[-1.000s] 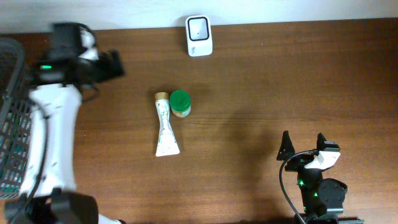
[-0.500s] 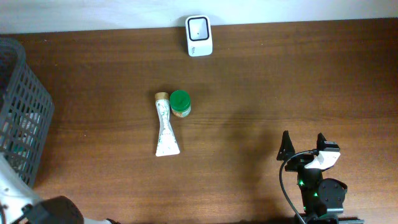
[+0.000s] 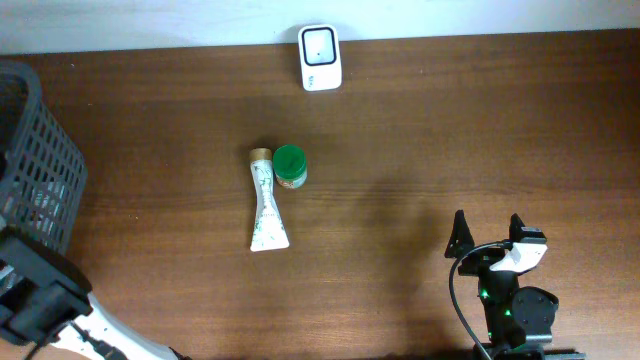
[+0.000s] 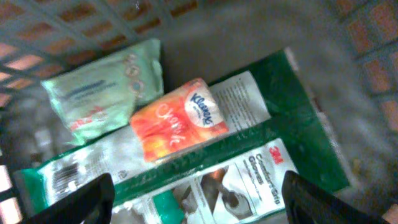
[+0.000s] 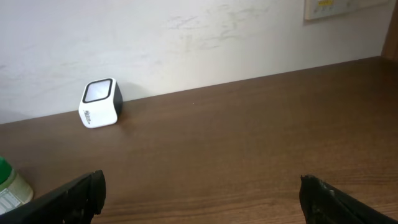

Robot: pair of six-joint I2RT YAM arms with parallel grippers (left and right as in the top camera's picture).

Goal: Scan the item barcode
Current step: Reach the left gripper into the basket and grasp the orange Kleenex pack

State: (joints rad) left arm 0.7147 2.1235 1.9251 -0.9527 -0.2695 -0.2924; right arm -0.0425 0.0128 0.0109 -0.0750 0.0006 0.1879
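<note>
R hand (image 3: 488, 228) at near edge of dark wood-grain surface (image 3: 420, 130), fingers apart, empty. L hand (image 4: 198, 190) aimed into grey mesh basket (image 3: 40, 170), fingers apart, nothing held. Soft packs inside: orange "Kleenex" tissue pack (image 4: 177, 119) lies on glossy green/white "3M Comfort…" pack (image 4: 261, 168), pale green wipes pack (image 4: 102, 93) beside. Mid surface: flat white tube (image 3: 266, 210) w/ tan cap, right against green-lid jar (image 3: 290, 165). Far edge: white boxy scanner (image 3: 320, 43), its label unreadable.
</note>
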